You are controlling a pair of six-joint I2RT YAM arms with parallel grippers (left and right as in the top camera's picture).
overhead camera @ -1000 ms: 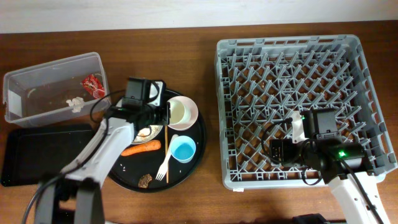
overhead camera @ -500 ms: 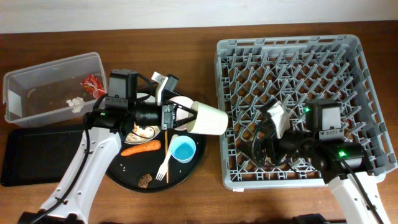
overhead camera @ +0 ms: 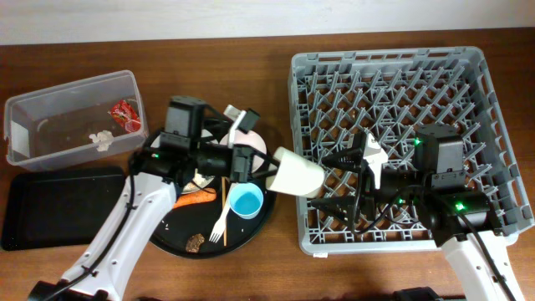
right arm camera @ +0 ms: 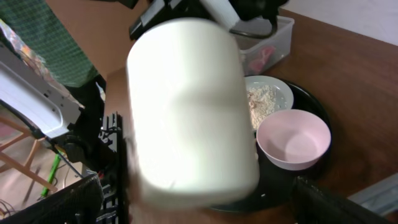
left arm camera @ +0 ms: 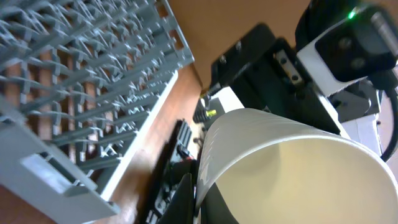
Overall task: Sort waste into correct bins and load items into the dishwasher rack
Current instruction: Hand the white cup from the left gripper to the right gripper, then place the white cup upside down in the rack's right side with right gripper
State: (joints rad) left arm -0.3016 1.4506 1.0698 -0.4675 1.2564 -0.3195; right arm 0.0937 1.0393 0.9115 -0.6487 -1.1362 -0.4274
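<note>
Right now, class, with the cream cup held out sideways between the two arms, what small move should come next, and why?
Probably ease the cream-white cup a little further right, into the right gripper. The left gripper is shut on its rim. The right gripper's jaws stand wide open facing the cup's base over the dishwasher rack's left edge, seemingly just short of it.

Shows cream-white on the larger cup [overhead camera: 298,173]; grey, peg-grid pattern, on the dishwasher rack [overhead camera: 401,92]; light blue on the small cup [overhead camera: 246,201]; orange on the carrot [overhead camera: 201,198]; red on the wrapper [overhead camera: 125,113]; pale pink on the bowl [right arm camera: 292,140]; black on the round tray [overhead camera: 244,230].
</note>
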